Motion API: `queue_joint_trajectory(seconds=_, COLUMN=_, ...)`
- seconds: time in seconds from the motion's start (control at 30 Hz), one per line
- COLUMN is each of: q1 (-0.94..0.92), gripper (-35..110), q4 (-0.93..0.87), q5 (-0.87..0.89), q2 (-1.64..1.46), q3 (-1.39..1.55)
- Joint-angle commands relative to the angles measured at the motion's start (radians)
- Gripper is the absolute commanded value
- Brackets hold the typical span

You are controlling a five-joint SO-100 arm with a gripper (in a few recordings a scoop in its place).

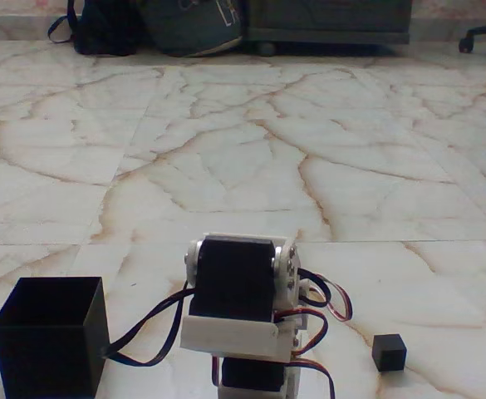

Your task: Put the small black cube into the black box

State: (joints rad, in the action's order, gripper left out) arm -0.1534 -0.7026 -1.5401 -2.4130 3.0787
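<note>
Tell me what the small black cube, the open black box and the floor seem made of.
Small black cube: matte, sharp-edged, possibly plastic or foam. Open black box: thin matte walls, perhaps printed plastic or card. Floor: glossy cream marble-like tiles with brown veins and visible joints.

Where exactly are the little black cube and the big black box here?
small black cube point(390, 352), fixed view, on its front face.
black box point(41, 359), fixed view, on its front outer wall.

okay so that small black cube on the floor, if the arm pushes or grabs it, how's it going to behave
The small black cube has flat faces and sharp edges, so it should slide, not roll. The marble floor looks polished, so a push may send it skidding. It is tiny, so probably light, and it looks rigid.
</note>
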Motion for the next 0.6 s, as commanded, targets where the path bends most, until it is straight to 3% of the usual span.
queue_joint_trajectory(seconds=0.0, q1=0.000, gripper=4, q4=0.000, q5=0.000, q2=0.000, q3=0.000)
queue_joint_trajectory(seconds=0.57, q1=-0.002, gripper=3, q4=0.008, q5=0.003, q2=-0.005, q3=0.003)
